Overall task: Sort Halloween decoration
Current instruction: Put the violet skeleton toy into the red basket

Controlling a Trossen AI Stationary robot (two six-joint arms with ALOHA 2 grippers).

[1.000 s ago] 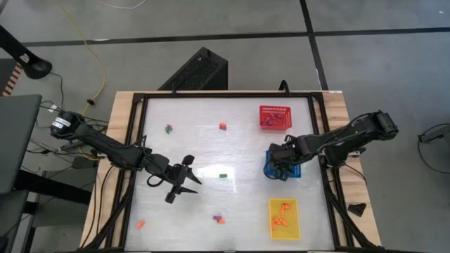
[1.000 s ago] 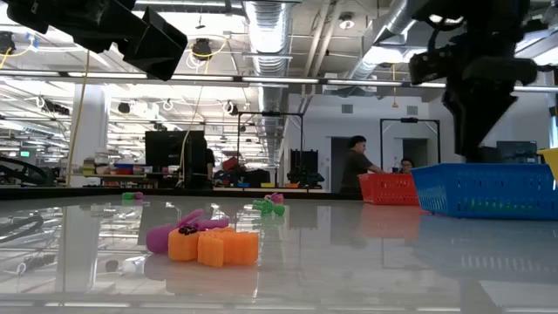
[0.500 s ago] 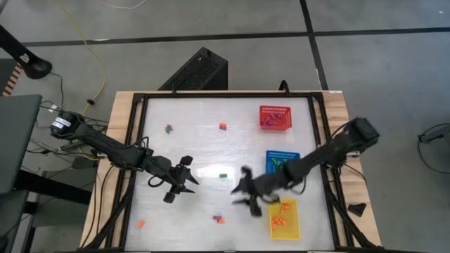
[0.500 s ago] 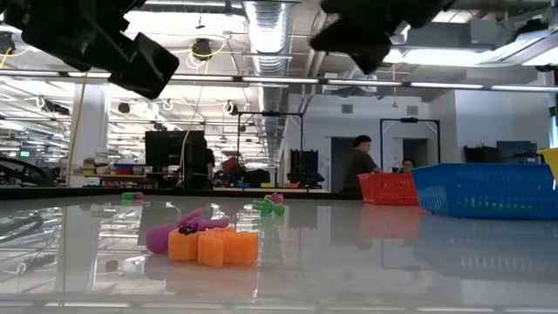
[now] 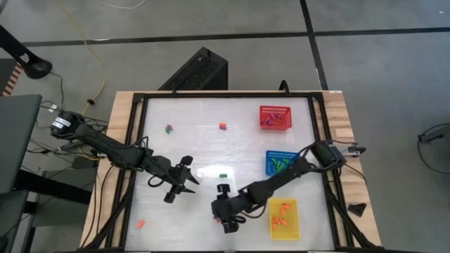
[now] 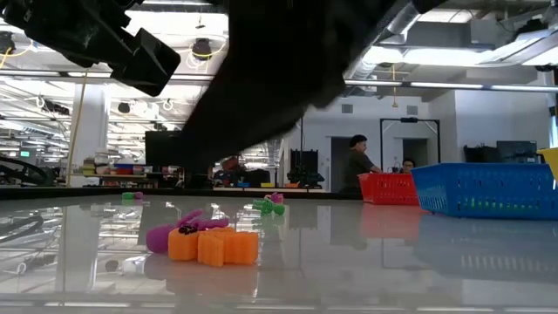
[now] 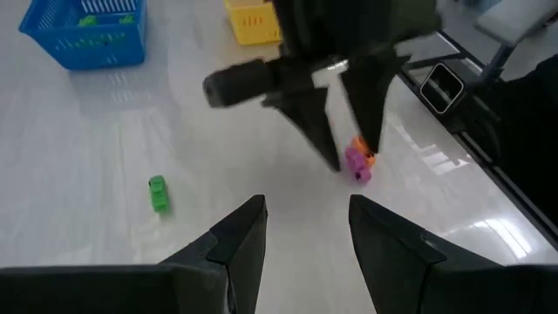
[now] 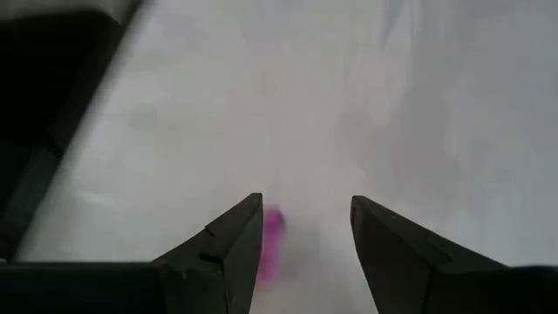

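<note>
The Halloween decoration is small trinkets spread on the white table. A pink and orange trinket [image 5: 219, 220] [image 6: 205, 244] lies near the front edge. A green one [image 5: 223, 175] [image 7: 158, 193] lies mid-table. My right gripper [image 5: 223, 211] [image 8: 305, 205] stands open just over the pink trinket [image 7: 357, 164] [image 8: 272, 240], one finger on either side. I cannot tell whether a finger touches it. My left gripper [image 5: 179, 184] [image 7: 305, 205] waits open at mid-left, holding nothing.
At the right stand a red basket [image 5: 275, 117], a blue basket [image 5: 281, 163] and a yellow basket [image 5: 284, 218], each holding trinkets. More trinkets lie far left [image 5: 169, 128], far middle [image 5: 223, 126] and near left [image 5: 140, 224]. People stand in the room beyond [image 6: 357, 166].
My right gripper has swung from over the blue basket toward the table's near edge and leftward, sinking and tipping up to a slant until it stands over the pink and orange trinket. Its fingers have stayed open. The trinkets have not moved.
</note>
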